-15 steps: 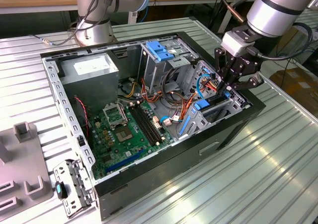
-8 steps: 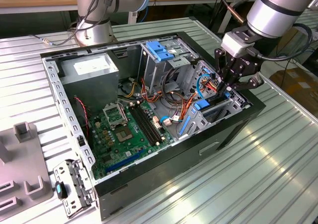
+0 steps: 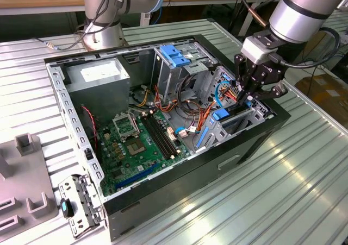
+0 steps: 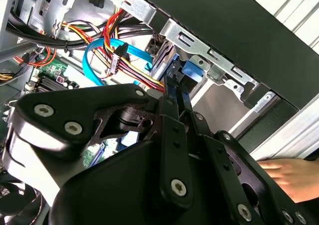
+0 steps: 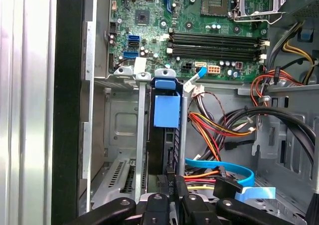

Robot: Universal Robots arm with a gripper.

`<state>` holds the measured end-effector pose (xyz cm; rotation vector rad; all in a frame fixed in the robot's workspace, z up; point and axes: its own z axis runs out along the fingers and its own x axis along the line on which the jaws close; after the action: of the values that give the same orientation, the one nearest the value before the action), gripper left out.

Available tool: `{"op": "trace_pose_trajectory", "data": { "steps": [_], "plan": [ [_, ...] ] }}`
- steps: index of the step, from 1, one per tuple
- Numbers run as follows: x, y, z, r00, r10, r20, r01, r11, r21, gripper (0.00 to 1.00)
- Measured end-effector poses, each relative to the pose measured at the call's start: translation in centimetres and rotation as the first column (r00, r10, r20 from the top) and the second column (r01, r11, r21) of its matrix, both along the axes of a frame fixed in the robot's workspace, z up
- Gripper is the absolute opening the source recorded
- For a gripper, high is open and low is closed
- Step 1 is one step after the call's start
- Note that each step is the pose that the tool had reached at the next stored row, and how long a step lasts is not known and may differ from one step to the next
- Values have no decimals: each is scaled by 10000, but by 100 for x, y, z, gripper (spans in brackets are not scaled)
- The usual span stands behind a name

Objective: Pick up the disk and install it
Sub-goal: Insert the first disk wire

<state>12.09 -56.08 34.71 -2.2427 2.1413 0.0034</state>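
From where I sit, the open computer case (image 3: 163, 120) lies on its side in the middle of the ribbed metal worktop (image 3: 304, 190). Going from the exterior view's left: a grey moulded fixture (image 3: 24, 169) sits at the worktop's edge there, and a loose metal bracket (image 3: 81, 201) with a blue clip lies just beside the case's near corner. Inside the case I see the grey power-supply box (image 3: 98, 76) at the far corner, then the green motherboard (image 3: 136, 147) along the case floor, then the drive cage with its light-blue plastic top (image 3: 176, 55) near the far wall.

Further toward the exterior view's right, the gripper (image 3: 247, 95) is reaching down into the bay at that end of the case, among red, orange and blue cables (image 5: 219, 135). The disk (image 5: 167, 130) stands on edge in a slot of that bay, close to the case's front wall, with its blue rail tab (image 5: 166, 110) facing up toward the motherboard in the first wrist view. The jaws are pressed close together, pinching the thin near edge of the disk; the dark fingers (image 4: 174, 103) meet right at the blue plastic in the second wrist view.

In the second wrist view, a person's hand (image 4: 291, 172) rests beside the case's outer black wall.
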Motion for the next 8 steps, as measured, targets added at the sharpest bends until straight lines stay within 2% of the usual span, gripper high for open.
{"op": "trace_pose_trajectory", "data": {
  "steps": [8],
  "plan": [
    [0, -2, -32, 10000, -31, -10, 31, 10000, -1, 17]
  ]
}}
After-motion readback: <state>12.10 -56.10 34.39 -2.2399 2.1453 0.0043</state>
